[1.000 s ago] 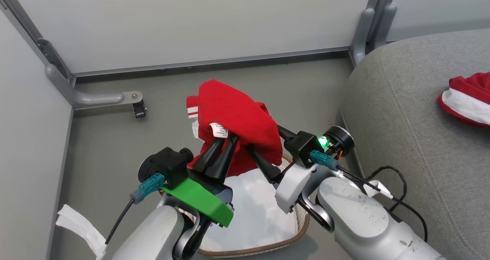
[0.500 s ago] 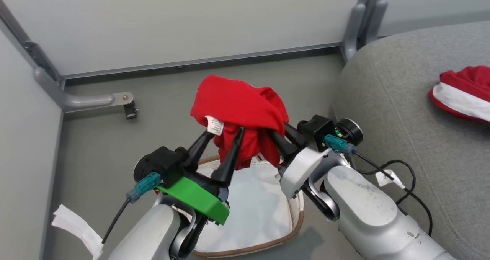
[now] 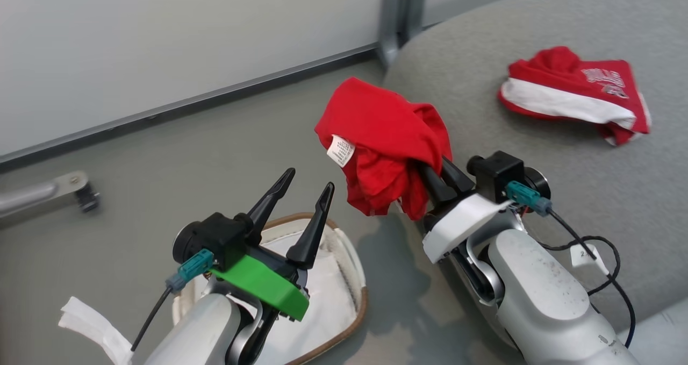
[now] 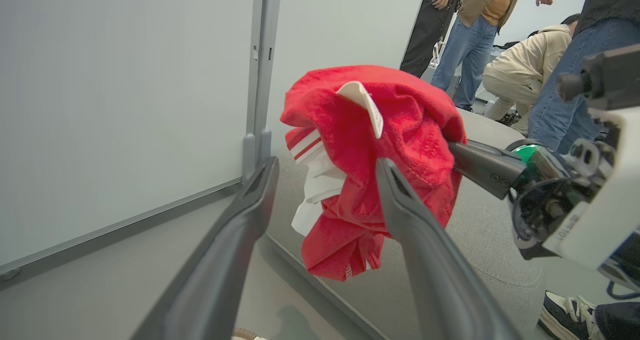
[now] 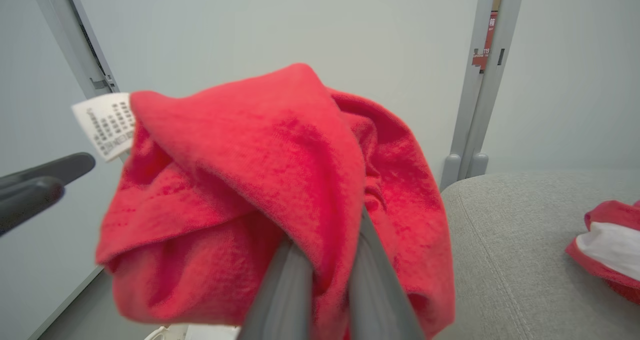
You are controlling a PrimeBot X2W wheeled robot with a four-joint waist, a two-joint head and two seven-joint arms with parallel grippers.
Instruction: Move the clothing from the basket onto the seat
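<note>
The red garment (image 3: 381,134) with a white label hangs bunched in the air, with my right gripper (image 3: 432,174) shut on it, at the near edge of the grey seat (image 3: 591,193). In the right wrist view the garment (image 5: 250,180) wraps both fingers (image 5: 372,275). My left gripper (image 3: 310,178) is open and holds nothing, above the white basket (image 3: 361,300), apart from the cloth. From the left wrist the garment (image 4: 400,129) hangs beyond the open fingers (image 4: 400,200). The red garment with white panels (image 3: 570,91) lies on the seat. The basket holds its white liner.
A grey partition wall (image 3: 161,42) with a metal post (image 3: 395,15) stands behind the floor and seat. A metal bracket foot (image 3: 64,190) sits at the left. Several people (image 4: 480,44) are beyond the seat in the left wrist view. A shoe (image 4: 570,312) is near the seat.
The head camera has swung right, bringing more seat into view. My left gripper opened and let the red garment go; the right gripper carried it up and right toward the seat.
</note>
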